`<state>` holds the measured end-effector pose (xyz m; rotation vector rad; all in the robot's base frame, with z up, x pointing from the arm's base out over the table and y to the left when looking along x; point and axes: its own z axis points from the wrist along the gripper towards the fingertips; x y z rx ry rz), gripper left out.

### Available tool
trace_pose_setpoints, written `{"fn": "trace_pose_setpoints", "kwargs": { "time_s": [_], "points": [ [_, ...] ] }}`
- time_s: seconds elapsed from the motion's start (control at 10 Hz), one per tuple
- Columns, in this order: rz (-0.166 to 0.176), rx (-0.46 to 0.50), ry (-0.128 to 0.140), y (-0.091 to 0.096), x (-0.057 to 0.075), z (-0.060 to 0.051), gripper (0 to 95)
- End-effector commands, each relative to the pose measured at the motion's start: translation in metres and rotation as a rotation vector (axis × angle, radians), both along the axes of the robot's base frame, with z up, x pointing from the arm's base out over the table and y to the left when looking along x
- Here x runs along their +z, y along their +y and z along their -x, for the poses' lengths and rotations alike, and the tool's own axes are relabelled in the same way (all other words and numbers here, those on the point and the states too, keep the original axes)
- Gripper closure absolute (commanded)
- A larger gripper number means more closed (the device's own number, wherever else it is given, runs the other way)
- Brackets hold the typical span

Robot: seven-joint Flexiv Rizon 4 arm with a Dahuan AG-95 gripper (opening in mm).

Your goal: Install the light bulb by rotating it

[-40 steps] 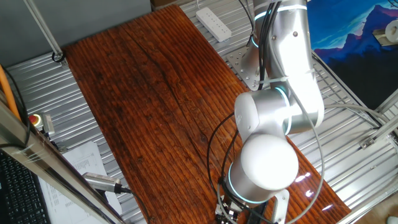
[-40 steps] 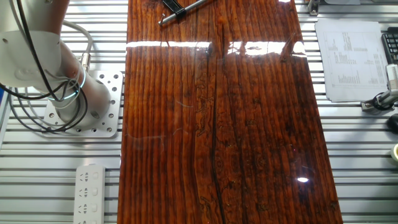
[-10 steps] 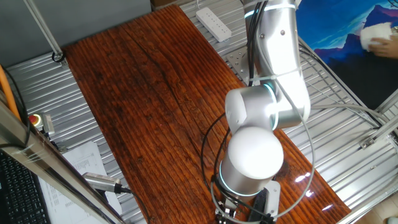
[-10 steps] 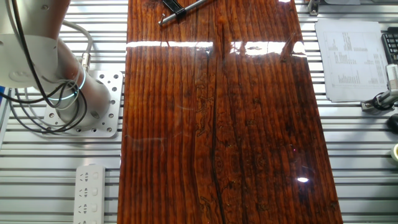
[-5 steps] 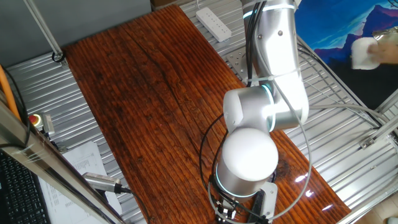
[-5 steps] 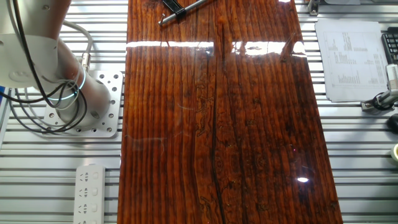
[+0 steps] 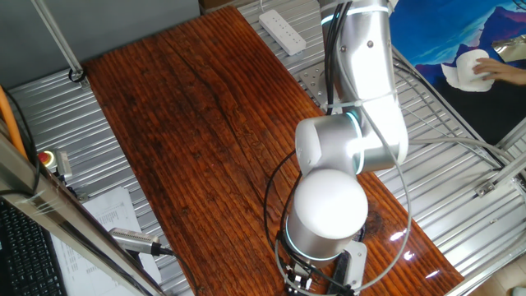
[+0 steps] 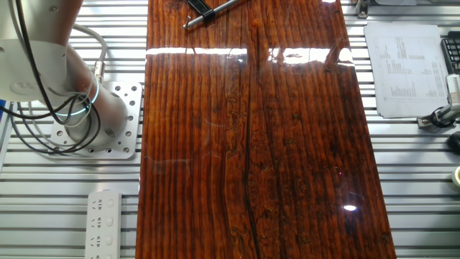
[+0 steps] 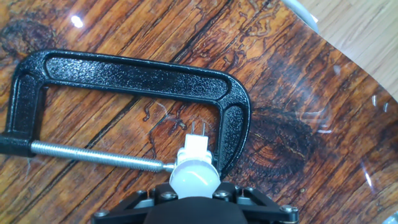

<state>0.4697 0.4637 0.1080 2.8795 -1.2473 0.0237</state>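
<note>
**Bulb sits inside the clamp, right below the hand**

In one fixed view, the silver arm (image 7: 362,107) bends down over the near end of the dark wooden table (image 7: 189,123), its big white joint cap (image 7: 330,207) filling the lower middle of the picture. The gripper (image 7: 316,279) is only just visible at the bottom edge, under the wrist, and its fingers are too hidden here to read. A white power strip (image 7: 282,30) lies beyond the far end of the table, and at the top right a person's hand (image 7: 501,70) rests on a white paper roll.

In the other fixed view, the table (image 8: 251,144) shows bare glossy wood with bright reflections. The arm's base (image 8: 90,108) stands on a perforated plate to the left, a power strip (image 8: 103,223) lies below it, a printed sheet (image 8: 404,68) lies to the right, and a black clamp (image 8: 205,10) is at the top edge.

In the hand view, a black C-clamp (image 9: 130,93) lies flat on the wood, its threaded screw (image 9: 99,157) running along the open side. The light bulb (image 9: 194,174) shows as a white dome at the screw's tip, inside the clamp's frame, beside a small white piece (image 9: 194,147) with two thin pins. The dark gripper body (image 9: 193,205) is just below the bulb; I cannot tell whether its fingers are spread or closed.
</note>
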Motion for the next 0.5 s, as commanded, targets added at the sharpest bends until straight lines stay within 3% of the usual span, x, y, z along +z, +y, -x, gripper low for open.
{"fn": "trace_pose_setpoints", "kwargs": {
  "time_s": [0.1,0.5],
  "points": [
    [0.000,-0.026,-0.001,0.0001,-0.0006,-0.0001,57.0],
    [-0.003,-0.110,-0.005,0.0001,-0.0006,-0.0001,57.0]
  ]
}}
